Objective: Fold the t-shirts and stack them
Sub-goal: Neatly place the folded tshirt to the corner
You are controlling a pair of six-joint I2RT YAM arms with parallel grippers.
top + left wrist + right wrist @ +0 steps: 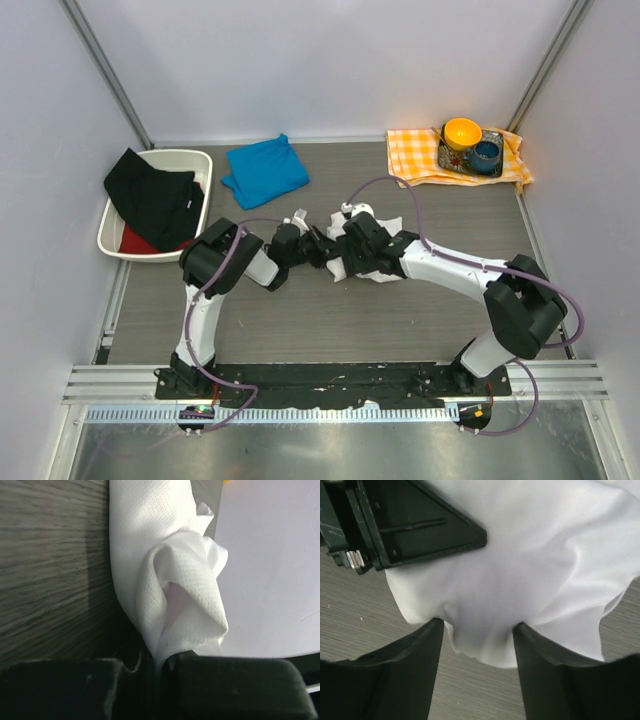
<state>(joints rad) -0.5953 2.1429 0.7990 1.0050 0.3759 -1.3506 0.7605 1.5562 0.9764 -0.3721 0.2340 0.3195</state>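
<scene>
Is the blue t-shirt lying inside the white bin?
No, the blue t-shirt lies folded on the table beside the white bin, which holds black cloth.

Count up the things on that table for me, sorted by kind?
T-shirts: 2, a white t-shirt and a blue t-shirt
Checked cloth: 1
Tub: 1, holding black clothing and a red cloth
Tray: 1
Bowl: 1
Cup: 1
Total: 7, not counting what is in the tub
</scene>
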